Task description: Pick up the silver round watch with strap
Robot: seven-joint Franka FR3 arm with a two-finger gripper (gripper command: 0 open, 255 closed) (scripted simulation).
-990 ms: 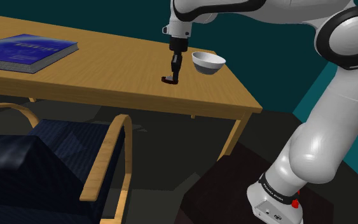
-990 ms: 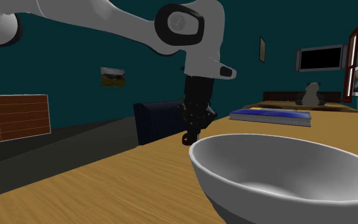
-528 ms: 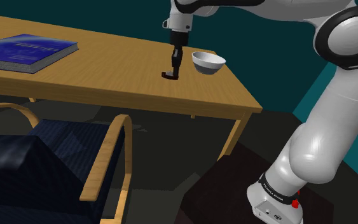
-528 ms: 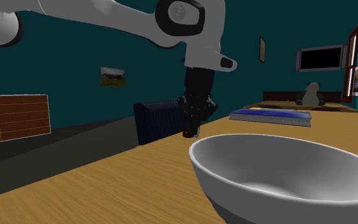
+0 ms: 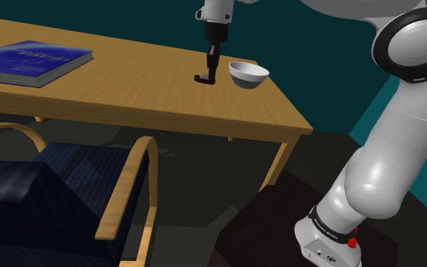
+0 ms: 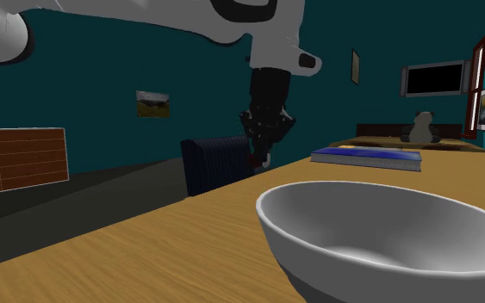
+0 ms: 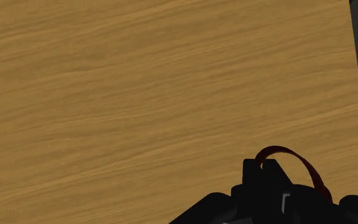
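Note:
The watch (image 5: pixel 202 79) looks dark, with a dark red strap (image 7: pixel 308 170), and hangs a little above the wooden table (image 5: pixel 113 91). My gripper (image 5: pixel 208 74) points straight down and is shut on the watch. In the second exterior view the gripper (image 6: pixel 262 157) is raised off the tabletop, with the watch (image 6: pixel 251 159) as a small dark shape at its tip. In the wrist view the black fingers (image 7: pixel 266 168) meet, and the strap loops out beside them over bare wood.
A white bowl (image 5: pixel 248 73) stands on the table close to the gripper, on the shoulder view's right. A blue book (image 5: pixel 29 62) lies at the far left of the table. A wooden armchair with a dark cushion (image 5: pixel 67 182) stands in front of the table.
The gripper has risen from the tabletop over the last second, and the watch has come up with it. The bowl and the book have not moved.

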